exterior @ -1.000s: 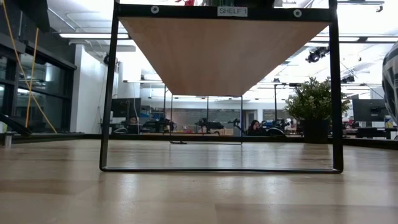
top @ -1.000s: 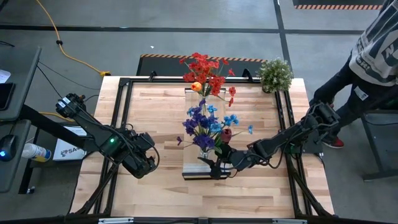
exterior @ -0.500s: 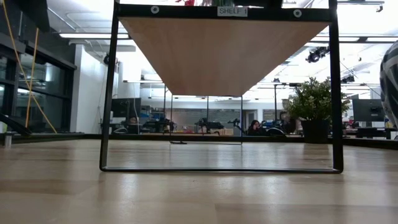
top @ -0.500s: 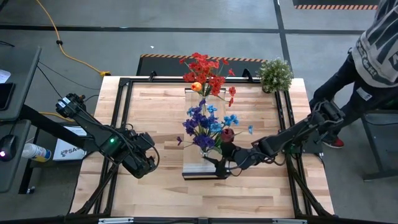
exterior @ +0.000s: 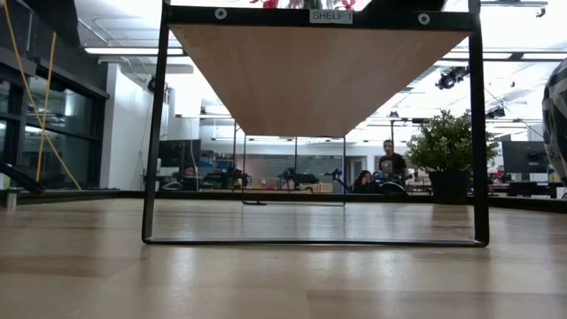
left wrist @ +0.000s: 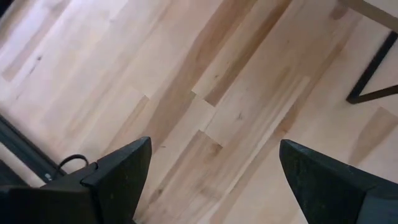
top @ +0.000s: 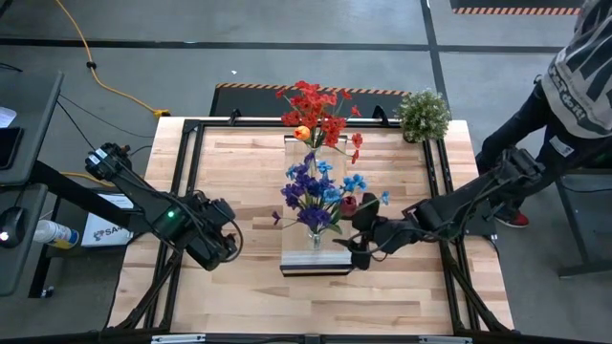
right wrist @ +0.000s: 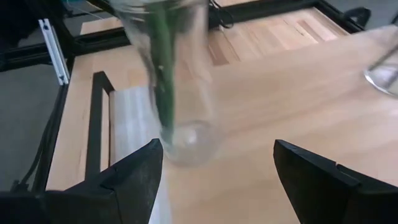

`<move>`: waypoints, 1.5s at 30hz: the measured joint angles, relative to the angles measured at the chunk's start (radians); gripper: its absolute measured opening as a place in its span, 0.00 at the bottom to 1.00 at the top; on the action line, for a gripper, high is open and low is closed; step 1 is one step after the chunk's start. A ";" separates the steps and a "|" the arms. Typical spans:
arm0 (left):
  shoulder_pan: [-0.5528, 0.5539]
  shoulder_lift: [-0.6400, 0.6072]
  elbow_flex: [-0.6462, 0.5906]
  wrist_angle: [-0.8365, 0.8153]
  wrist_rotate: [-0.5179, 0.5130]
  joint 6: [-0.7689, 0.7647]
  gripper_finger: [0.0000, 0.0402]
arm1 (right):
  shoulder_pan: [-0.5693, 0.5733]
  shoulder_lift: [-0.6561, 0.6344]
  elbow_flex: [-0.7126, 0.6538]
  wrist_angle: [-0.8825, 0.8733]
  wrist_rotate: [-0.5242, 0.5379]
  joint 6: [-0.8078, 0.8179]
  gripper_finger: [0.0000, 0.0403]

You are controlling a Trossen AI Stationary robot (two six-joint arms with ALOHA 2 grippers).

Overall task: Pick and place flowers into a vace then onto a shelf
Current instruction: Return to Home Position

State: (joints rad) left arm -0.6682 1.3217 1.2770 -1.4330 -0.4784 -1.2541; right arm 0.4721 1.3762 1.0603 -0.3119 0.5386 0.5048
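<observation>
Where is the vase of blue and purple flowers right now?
High view: the vase stands near the front end of the shelf, mid-table, beside the open right pincer; the red bouquet stands farther back.

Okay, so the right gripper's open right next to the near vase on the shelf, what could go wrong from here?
The right gripper sits close to the near vase; backing out, a finger could clip the glass and tip it. That vase stands near the end of the raised shelf, so a knock might send it off. Its flowers spread towards that gripper and could snag. The left gripper waits open, well clear.
</observation>
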 joint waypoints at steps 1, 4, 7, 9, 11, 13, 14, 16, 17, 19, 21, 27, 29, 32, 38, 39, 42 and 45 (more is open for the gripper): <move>0.000 -0.007 0.000 -0.008 -0.003 0.000 0.96 | 0.000 -0.012 0.000 -0.022 0.000 0.010 0.73; 0.000 -0.036 0.000 -0.050 -0.009 0.000 0.96 | 0.000 -0.051 0.000 -0.099 -0.002 0.028 0.73; 0.000 -0.073 0.000 -0.074 -0.014 0.000 0.96 | 0.000 -0.097 0.000 -0.174 -0.033 0.026 0.73; 0.000 -0.107 0.000 -0.080 -0.014 0.012 0.96 | 0.000 -0.128 0.000 -0.221 -0.068 0.012 0.73; 0.000 -0.139 0.000 -0.091 -0.014 0.035 0.96 | 0.000 -0.159 0.000 -0.257 -0.074 0.029 0.73; 0.000 -0.173 0.000 -0.090 -0.014 0.067 0.96 | 0.000 -0.194 0.000 -0.303 -0.061 0.044 0.73; 0.000 -0.190 0.000 -0.092 -0.014 0.086 0.96 | 0.000 -0.214 0.000 -0.329 -0.048 0.055 0.73; 0.000 -0.220 0.000 -0.092 -0.014 0.125 0.96 | 0.000 -0.255 0.000 -0.390 -0.006 0.081 0.73; 0.000 -0.234 0.000 -0.091 -0.014 0.139 0.96 | 0.000 -0.276 0.000 -0.421 0.022 0.096 0.73; 0.000 -0.260 0.000 -0.094 -0.014 0.153 0.96 | 0.000 -0.322 0.000 -0.487 0.066 0.121 0.73; 0.000 -0.283 0.000 -0.109 -0.013 0.150 0.96 | 0.000 -0.371 0.000 -0.551 0.091 0.150 0.73; 0.000 -0.357 0.000 -0.137 0.040 0.129 0.96 | 0.000 -0.518 0.000 -0.725 0.111 0.264 0.73; 0.000 -0.377 0.000 -0.140 0.040 0.091 0.96 | 0.000 -0.566 0.000 -0.772 0.115 0.313 0.73; 0.000 -0.411 0.000 -0.138 0.039 0.082 0.96 | 0.000 -0.629 0.000 -0.825 0.118 0.338 0.73; 0.000 -0.469 0.000 -0.139 -0.017 0.100 0.96 | 0.000 -0.720 0.000 -0.873 0.121 0.362 0.73; 0.000 -0.479 0.000 -0.139 -0.029 0.107 0.96 | 0.000 -0.732 0.000 -0.873 0.118 0.373 0.73; 0.000 -0.508 0.000 -0.136 -0.067 0.137 0.96 | 0.000 -0.765 0.000 -0.873 0.098 0.382 0.73; 0.000 -0.542 0.000 -0.130 -0.083 0.174 0.96 | 0.000 -0.796 0.000 -0.872 0.072 0.339 0.73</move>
State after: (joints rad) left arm -0.6678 0.7793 1.2770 -1.5633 -0.5612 -1.0799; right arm 0.4721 0.5803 1.0607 -1.1843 0.6110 0.8438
